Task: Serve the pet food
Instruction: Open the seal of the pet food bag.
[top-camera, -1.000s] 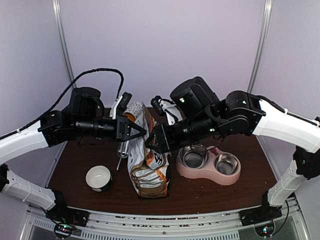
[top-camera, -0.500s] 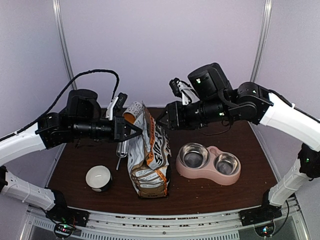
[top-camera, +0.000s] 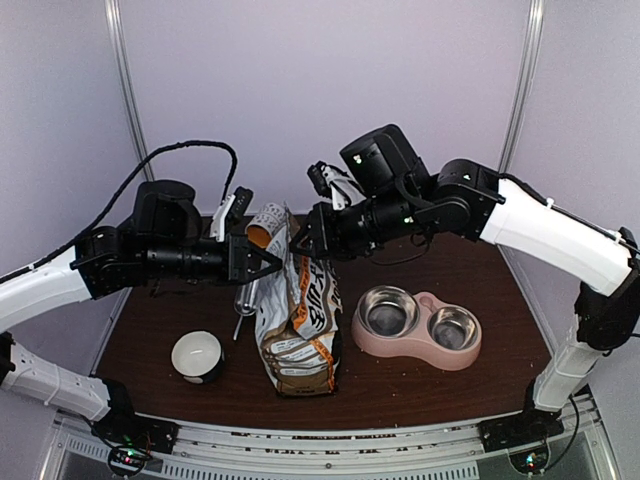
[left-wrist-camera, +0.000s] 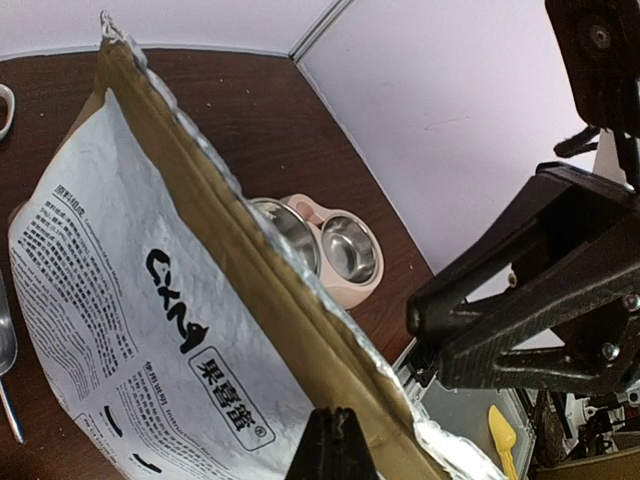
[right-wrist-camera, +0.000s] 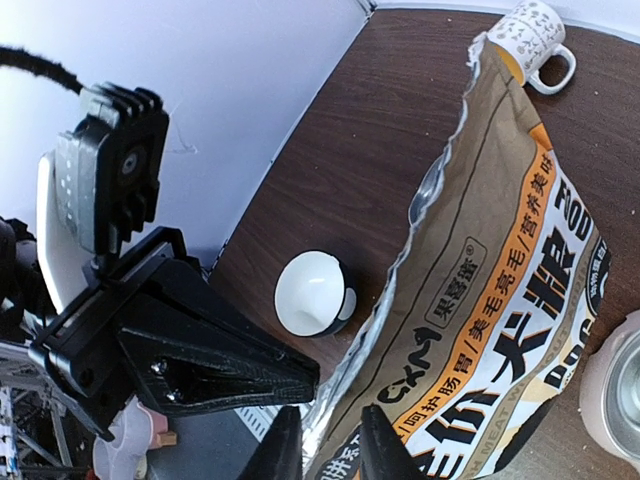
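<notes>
The tan, orange and black printed bag (top-camera: 298, 325) stands upright in the middle of the table, its top torn open. It also shows in the left wrist view (left-wrist-camera: 120, 290) and the right wrist view (right-wrist-camera: 500, 290). No pet food shows; it is hidden inside the bag. My left gripper (top-camera: 281, 262) (left-wrist-camera: 335, 440) is shut on the bag's top rim from the left. My right gripper (top-camera: 300, 240) (right-wrist-camera: 325, 450) is open at the top rim from the right, its fingers either side of the foil edge. The pink double bowl (top-camera: 420, 325) with two empty steel cups sits right of the bag.
A white cup (top-camera: 197, 355) (right-wrist-camera: 312, 292) stands front left. A metal scoop (top-camera: 243, 300) lies left of the bag. A patterned mug (top-camera: 265, 222) (right-wrist-camera: 530, 30) sits behind the bag. The two grippers are close together above the bag.
My right gripper left the bag's side, rose up and to the right, then came back left to the bag's top rim. The left gripper kept its hold.
</notes>
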